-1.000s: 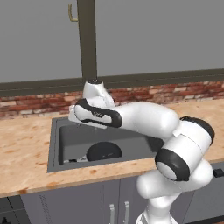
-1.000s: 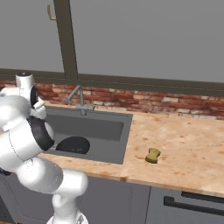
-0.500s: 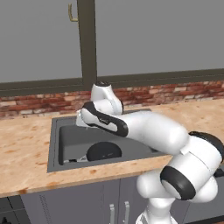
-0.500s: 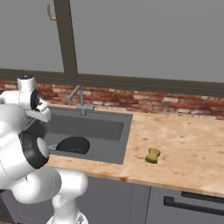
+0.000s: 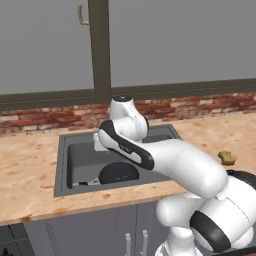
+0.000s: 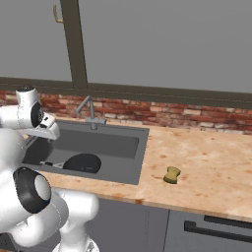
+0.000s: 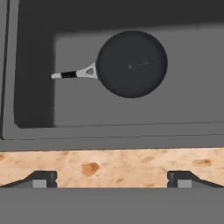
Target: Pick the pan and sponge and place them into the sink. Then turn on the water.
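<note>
The gripper (image 7: 112, 178) hung empty above the sink (image 7: 30, 113), its two fingertips (image 7: 43, 179) spread wide apart over the strip of counter (image 7: 113, 165) at the basin's near edge. Straight below, the pan (image 7: 131, 63) already lay flat on the basin floor, handle pointing toward one side wall. The sponge (image 6: 171, 174) sat on the counter well to the right of the sink, clear of the rim and of anything else.

The step in hand appeared to be fetching the sponge. To do it well, the arm would need to rise clear of the rim, swing right over the counter, square the wide-set fingers across the block's short sides, and descend straight, closing gently since a sponge squashes.
</note>
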You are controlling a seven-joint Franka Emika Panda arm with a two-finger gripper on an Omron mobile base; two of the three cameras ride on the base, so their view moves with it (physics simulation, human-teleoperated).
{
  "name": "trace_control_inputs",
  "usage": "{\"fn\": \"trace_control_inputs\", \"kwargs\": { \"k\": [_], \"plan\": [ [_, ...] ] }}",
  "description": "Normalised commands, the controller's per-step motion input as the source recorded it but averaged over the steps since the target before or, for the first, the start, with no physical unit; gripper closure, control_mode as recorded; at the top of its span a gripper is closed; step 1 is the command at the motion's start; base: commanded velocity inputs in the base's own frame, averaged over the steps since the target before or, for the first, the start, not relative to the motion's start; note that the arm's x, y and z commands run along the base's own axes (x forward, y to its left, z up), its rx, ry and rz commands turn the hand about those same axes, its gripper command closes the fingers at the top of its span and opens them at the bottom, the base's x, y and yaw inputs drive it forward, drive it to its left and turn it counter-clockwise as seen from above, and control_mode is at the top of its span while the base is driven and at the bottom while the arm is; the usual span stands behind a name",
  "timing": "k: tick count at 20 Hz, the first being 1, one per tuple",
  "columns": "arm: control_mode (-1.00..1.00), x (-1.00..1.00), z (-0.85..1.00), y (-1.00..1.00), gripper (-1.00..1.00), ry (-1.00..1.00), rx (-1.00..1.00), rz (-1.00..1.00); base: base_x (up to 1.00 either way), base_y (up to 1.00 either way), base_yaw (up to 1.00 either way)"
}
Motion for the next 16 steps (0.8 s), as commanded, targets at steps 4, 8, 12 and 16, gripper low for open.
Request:
{"fn": "trace_control_inputs", "kwargs": {
  "k": [4,8,12,16],
  "plan": [
    [-1.00,-0.26,-0.01,-0.27,-1.00,-0.01,-0.07,0.10,0.00,0.00,0.00],
    [-1.00,-0.23,-0.06,-0.29,-1.00,-0.01,-0.06,0.10,0.00,0.00,0.00],
    [-1.00,-0.05,-0.01,-0.44,-1.00,0.00,-0.02,0.07,0.00,0.00,0.00],
    [-1.00,0.00,0.03,-0.47,-1.00,0.01,0.00,0.05,0.00,0.00,0.00]
  ]
}}
